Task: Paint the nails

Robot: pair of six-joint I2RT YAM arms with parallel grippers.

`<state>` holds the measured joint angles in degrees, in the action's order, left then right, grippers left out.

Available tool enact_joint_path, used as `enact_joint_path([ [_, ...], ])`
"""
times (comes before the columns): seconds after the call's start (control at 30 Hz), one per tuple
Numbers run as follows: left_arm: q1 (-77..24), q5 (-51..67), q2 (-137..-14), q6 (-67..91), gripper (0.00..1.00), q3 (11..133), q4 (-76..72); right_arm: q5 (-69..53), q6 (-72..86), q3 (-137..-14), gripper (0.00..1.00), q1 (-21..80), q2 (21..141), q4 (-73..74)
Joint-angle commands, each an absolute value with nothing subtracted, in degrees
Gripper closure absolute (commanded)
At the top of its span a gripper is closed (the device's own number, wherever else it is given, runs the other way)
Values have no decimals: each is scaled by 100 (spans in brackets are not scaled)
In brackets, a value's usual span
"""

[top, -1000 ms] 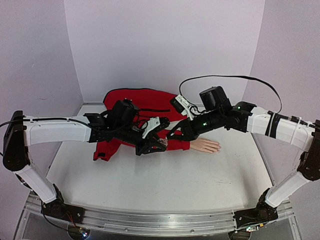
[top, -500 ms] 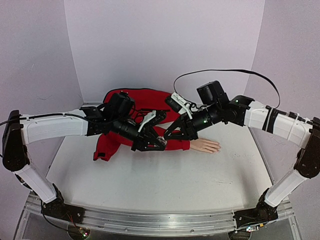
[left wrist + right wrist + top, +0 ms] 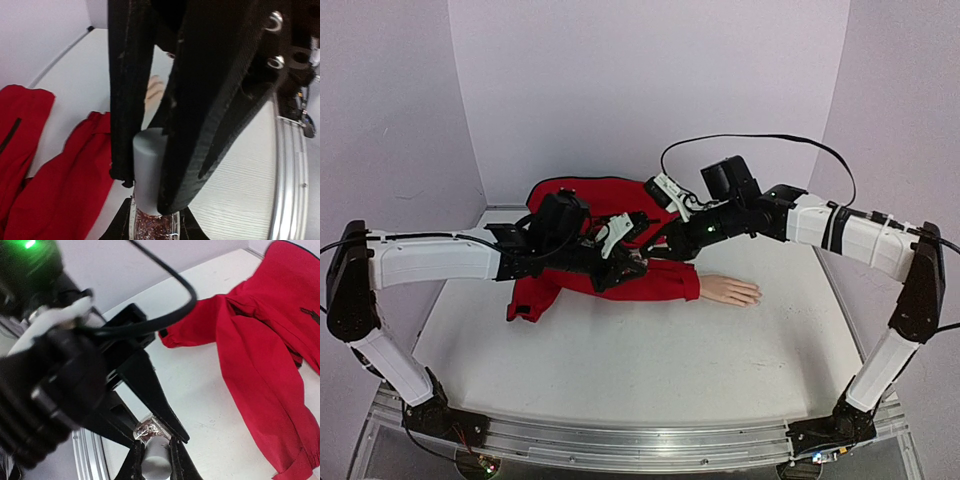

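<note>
A small glass bottle (image 3: 149,429) of glittery polish with a white cap (image 3: 149,165) hangs between both grippers above the red sleeve (image 3: 665,284). My left gripper (image 3: 152,226) is shut on the glass body. My right gripper (image 3: 156,460) is shut on the white cap. In the top view the left gripper (image 3: 630,268) and right gripper (image 3: 655,250) meet left of the pale mannequin hand (image 3: 730,291). That hand lies flat on the table. Its nails (image 3: 756,293) at the fingertips are too small to make out.
A red jacket (image 3: 590,200) lies spread at the back of the white table (image 3: 650,370), joined to the sleeve. A black cable (image 3: 760,140) arcs above the right arm. Purple walls close the back and sides. A metal rail (image 3: 620,445) runs along the near edge.
Both grippers, joined on the bottle, have lifted and moved toward the back, away from the sleeve. The right arm swung left and back.
</note>
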<state>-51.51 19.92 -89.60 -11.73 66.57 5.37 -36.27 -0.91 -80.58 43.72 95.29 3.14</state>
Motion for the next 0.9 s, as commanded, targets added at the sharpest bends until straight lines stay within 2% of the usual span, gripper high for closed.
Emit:
enact_joint_path([
  [0.0, -5326, 618, -9191, -1544, 100, 7302, -2979, -2219, 1510, -8223, 100, 4799, 10203, 1002],
  [0.1, -5401, 96, -9607, -1555, 100, 7580, -3545, -763, 3008, -8440, 100, 5097, 10348, 1032],
  [0.2, -5499, -326, -9778, -1558, 100, 7620, -3825, 145, 3978, -8461, 100, 5341, 10330, 914],
  [0.33, -5550, -331, -9596, -1380, 100, 7259, -3868, 464, 4146, -8523, 100, 5363, 10169, 653],
  [0.47, -5555, -45, -9156, -1150, 100, 6603, -3804, 220, 3802, -8652, 100, 5339, 10035, 551],
  [0.5, -5555, -21, -9057, -1093, 100, 6455, -3715, 136, 3733, -8681, 97, 5317, 10010, 546],
  [0.67, -5548, -24, -8498, -828, 100, 5906, -2873, -329, 3174, -8662, 70, 5100, 9662, 502],
  [0.87, -5254, 700, -8151, -224, 100, 5913, -1565, -1491, 2166, -8329, 29, 4677, 8897, 512],
])
